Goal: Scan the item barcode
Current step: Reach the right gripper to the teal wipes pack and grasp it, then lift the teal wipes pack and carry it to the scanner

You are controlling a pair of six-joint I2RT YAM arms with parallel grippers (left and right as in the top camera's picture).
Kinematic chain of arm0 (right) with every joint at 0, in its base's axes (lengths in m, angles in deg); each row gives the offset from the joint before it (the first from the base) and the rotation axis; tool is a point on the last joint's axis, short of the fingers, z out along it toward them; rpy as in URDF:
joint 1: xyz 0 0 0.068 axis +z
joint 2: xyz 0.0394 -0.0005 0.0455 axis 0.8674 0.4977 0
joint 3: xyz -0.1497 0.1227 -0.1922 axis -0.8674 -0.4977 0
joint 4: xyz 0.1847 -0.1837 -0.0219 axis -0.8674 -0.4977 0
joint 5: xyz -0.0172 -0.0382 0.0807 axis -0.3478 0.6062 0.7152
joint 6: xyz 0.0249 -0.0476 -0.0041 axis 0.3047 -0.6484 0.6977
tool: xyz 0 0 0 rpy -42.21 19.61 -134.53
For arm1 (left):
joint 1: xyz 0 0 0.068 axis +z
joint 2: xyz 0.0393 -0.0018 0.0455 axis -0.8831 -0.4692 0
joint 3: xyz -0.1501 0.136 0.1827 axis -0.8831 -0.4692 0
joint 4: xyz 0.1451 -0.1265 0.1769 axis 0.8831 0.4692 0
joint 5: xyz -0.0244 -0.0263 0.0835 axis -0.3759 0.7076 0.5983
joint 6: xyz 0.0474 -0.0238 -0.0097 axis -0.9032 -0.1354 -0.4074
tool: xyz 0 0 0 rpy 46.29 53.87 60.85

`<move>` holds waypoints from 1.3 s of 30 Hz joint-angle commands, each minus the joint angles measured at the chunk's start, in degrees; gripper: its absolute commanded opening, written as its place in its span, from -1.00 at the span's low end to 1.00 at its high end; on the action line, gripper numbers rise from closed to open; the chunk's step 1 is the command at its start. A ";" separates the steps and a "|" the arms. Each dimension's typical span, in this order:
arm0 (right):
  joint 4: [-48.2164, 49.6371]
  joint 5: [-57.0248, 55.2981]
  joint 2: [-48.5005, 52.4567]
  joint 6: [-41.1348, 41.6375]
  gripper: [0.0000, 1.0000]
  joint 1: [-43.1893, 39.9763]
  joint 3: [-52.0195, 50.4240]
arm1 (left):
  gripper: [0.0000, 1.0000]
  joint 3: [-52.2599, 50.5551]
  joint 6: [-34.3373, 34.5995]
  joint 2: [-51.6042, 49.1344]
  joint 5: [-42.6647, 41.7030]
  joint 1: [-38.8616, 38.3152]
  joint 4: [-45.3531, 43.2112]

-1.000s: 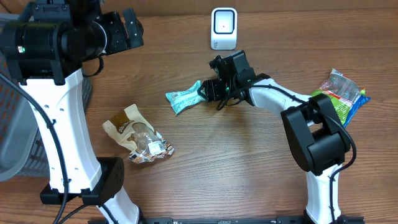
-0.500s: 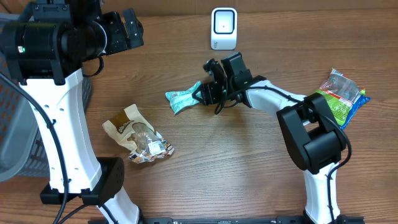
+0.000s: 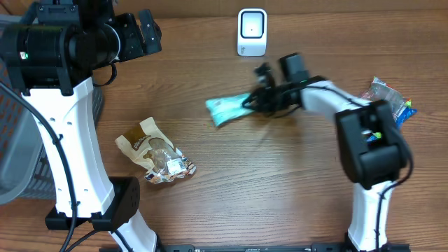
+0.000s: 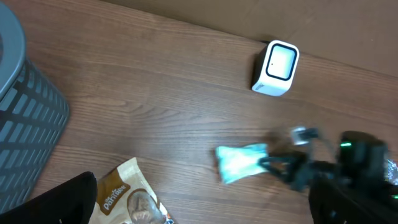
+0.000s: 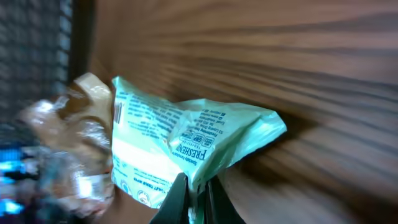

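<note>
The item, a teal packet [image 3: 227, 110] with printed text [image 5: 180, 140], hangs from its right end, where my right gripper [image 3: 256, 102] [image 5: 194, 198] is shut on the edge; both look blurred by motion. The white barcode scanner [image 3: 252, 31] [image 4: 277, 65] stands at the table's back, up and a little right of the packet [image 4: 241, 163]. My left gripper [image 3: 143, 31] [image 4: 205, 219] hovers high at the back left, open with nothing between its fingers [image 4: 68, 202].
A brown snack bag [image 3: 155, 154] [image 4: 124, 199] lies front left. A green and blue packet [image 3: 386, 105] lies at the right edge. A grey slatted basket [image 3: 14, 140] [image 4: 25, 118] stands off the table's left side.
My right gripper has shut on the teal packet's end and pulled it to the right. The left arm has not moved.
</note>
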 commanded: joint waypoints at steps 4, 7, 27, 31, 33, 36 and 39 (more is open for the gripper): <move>-11.39 10.69 -8.44 -5.01 -0.93 -9.70 0.31 | 1.00 0.07 -1.07 0.02 0.20 -0.11 -0.11; -11.47 14.27 -11.13 -5.81 -0.93 -11.54 0.31 | 1.00 0.07 -1.07 0.02 0.20 -0.11 -0.11; -2.34 -21.64 -30.01 -1.18 -0.93 -6.62 0.46 | 0.99 0.07 -1.07 0.02 0.20 -0.11 -0.11; 1.31 -54.10 -29.75 -0.52 -0.93 1.97 0.46 | 0.99 0.07 -1.07 0.02 0.20 -0.11 -0.11; 4.44 -64.39 -29.16 -3.48 -0.93 5.53 0.46 | 1.00 0.07 -1.07 0.02 0.20 -0.11 -0.11; 14.84 -77.75 -25.51 -16.13 -0.93 11.23 0.46 | 1.00 0.07 -1.07 0.02 0.20 -0.11 -0.11; 24.37 -80.78 -20.31 -30.77 -0.93 13.00 0.46 | 1.00 0.07 -1.07 0.02 0.20 -0.11 -0.11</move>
